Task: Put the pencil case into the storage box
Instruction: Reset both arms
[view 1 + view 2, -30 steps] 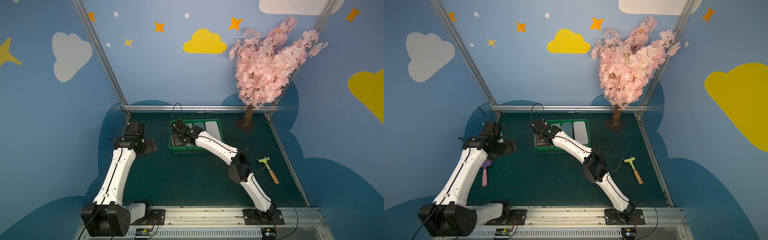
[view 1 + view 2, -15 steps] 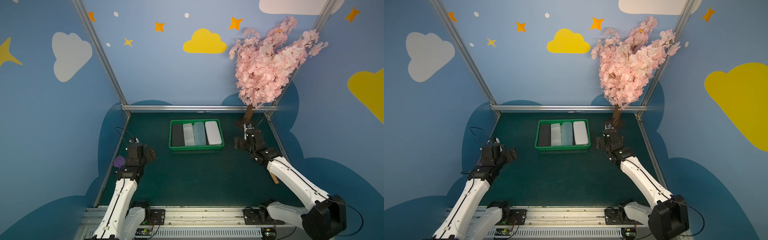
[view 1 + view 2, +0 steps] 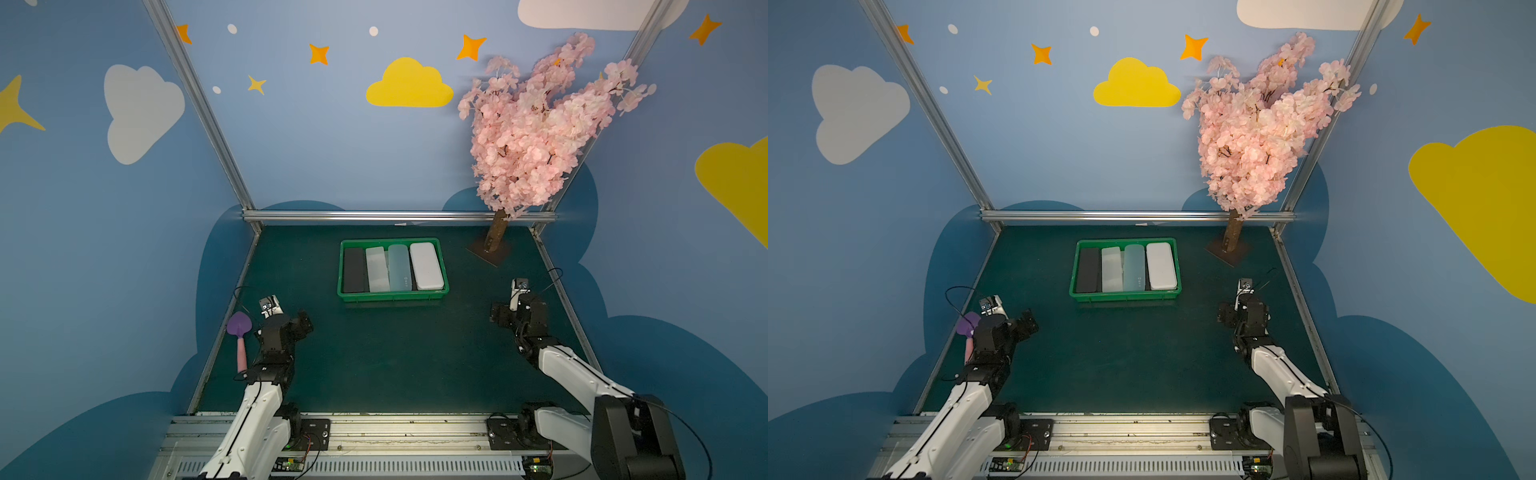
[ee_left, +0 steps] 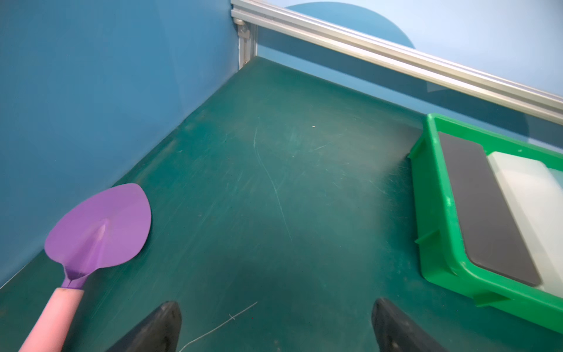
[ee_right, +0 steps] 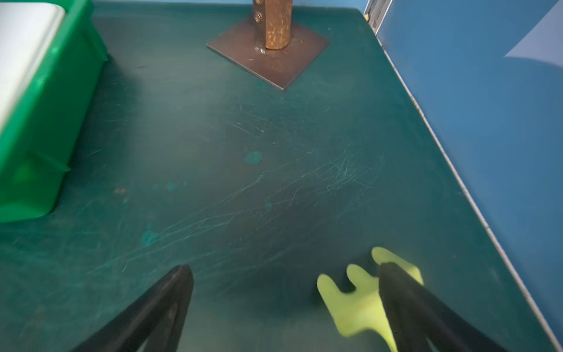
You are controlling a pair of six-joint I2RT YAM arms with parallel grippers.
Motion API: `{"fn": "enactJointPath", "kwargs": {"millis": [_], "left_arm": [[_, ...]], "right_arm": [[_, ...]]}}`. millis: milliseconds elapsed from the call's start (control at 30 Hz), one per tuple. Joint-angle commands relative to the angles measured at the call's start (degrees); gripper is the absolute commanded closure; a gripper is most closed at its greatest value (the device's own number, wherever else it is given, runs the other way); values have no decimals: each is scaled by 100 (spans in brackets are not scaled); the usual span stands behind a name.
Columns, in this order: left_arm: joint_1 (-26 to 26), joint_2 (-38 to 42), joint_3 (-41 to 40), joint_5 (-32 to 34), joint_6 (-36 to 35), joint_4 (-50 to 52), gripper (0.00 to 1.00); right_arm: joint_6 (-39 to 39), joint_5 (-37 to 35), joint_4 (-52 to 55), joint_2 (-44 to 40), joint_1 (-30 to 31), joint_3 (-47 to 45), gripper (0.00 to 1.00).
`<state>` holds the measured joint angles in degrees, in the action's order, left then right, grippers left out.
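The storage box (image 3: 392,296) is a bright green tray at the middle back of the mat, seen in both top views (image 3: 1125,296). Several pencil cases lie side by side in it: black (image 3: 354,270), frosted white (image 3: 377,269), pale teal (image 3: 400,267) and white (image 3: 425,266). My left gripper (image 3: 305,324) hovers low at the front left, open and empty. My right gripper (image 3: 496,318) hovers at the front right, open and empty. In the left wrist view the left gripper (image 4: 275,307) faces bare mat, with the box (image 4: 441,243) off to one side. The right gripper (image 5: 285,268) also spans bare mat.
A purple trowel with a pink handle (image 3: 240,332) lies by the left wall, close to my left arm (image 4: 100,228). A yellow-green toy tool (image 5: 353,298) lies under one right finger. The pink blossom tree (image 3: 536,137) stands on a plate (image 5: 268,51) at the back right.
A second ago my right arm reached over the box's left end and my left arm was raised. Both arms have pulled back to the front corners, leaving the black case in the box.
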<state>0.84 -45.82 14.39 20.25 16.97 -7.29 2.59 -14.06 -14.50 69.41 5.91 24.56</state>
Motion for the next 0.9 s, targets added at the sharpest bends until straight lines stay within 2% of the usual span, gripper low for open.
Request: {"fn": "enactJointPath", "kwargs": {"millis": [0, 167, 233, 367, 533, 733, 767, 867], "left_arm": [[31, -565, 35, 200, -154, -967, 0], [39, -1825, 233, 155, -137, -1878, 0], [43, -2173, 384, 134, -154, -2049, 0], [55, -2756, 536, -127, -298, -2698, 0], [56, -2933, 726, -666, -664, -2663, 0], [-23, -3240, 819, -1336, -1407, -3049, 0], [-38, -3381, 816, -1452, -1525, -3290, 0], [-97, -4530, 517, -1836, -1842, -5061, 0]], "right_arm": [[124, 236, -591, 667, -111, 475, 1], [-122, 252, -398, 1763, -203, 1329, 3], [-145, 286, -356, 1716, -204, 1303, 3], [-166, 545, -1161, 1444, -267, 688, 3], [-180, 321, -2427, 1548, -198, 42, 3], [-189, 238, -2122, 1494, -154, 140, 2], [-189, 233, -2142, 1488, -159, 138, 2], [-192, 228, -2162, 1483, -151, 123, 2]]}}
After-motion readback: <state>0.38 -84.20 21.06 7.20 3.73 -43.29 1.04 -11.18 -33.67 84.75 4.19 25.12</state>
